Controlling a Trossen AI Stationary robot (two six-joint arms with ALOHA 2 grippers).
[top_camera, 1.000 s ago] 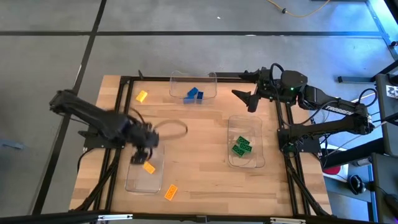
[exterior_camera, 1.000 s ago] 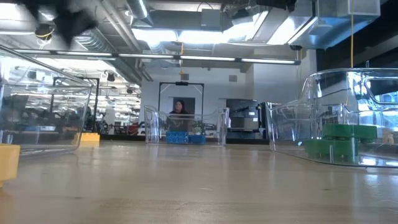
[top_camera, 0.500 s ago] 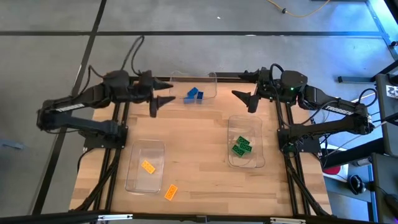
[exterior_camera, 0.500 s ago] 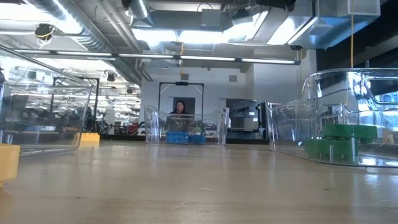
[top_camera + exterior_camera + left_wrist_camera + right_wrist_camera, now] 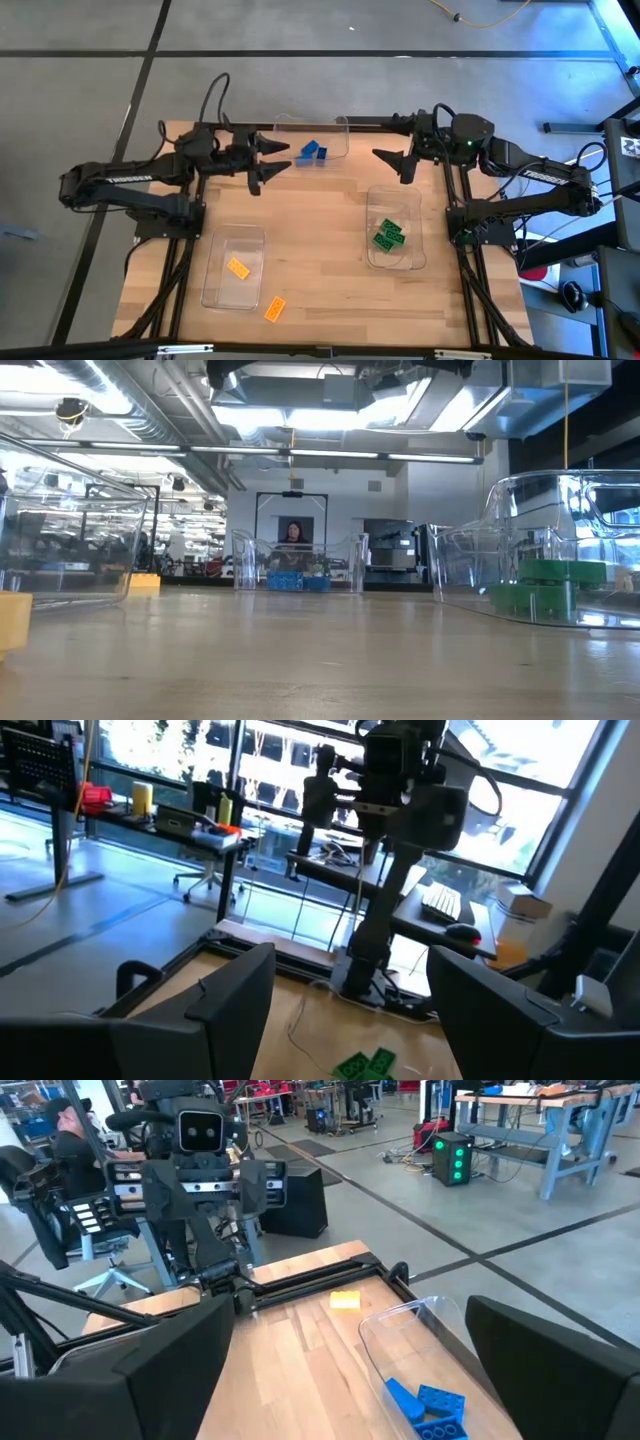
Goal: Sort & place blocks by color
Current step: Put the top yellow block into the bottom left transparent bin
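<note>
Three blue blocks [image 5: 312,152] lie in the clear far tray [image 5: 311,124], also seen in the right wrist view as blue blocks [image 5: 425,1405]. Green blocks [image 5: 388,234] sit in the right tray [image 5: 396,262]. One orange block [image 5: 238,268] lies in the near-left tray [image 5: 220,290]; another orange block [image 5: 274,308] lies on the table beside it. A third yellow block [image 5: 344,1300] rests near the far-left corner. My left gripper [image 5: 270,165] hangs open and empty left of the far tray. My right gripper [image 5: 392,162] hangs open and empty right of it.
The black frame rail [image 5: 370,123] runs along the table's far edge. The table's middle [image 5: 310,230] is bare wood between the three trays. In the low view a person [image 5: 294,535] sits in the room beyond the far tray.
My left arm has drawn back from above the near-left tray toward the far edge and turned level, its open fingers pointing to the right beside the far tray. The orange block stays lying in the near-left tray. My right arm has kept still.
</note>
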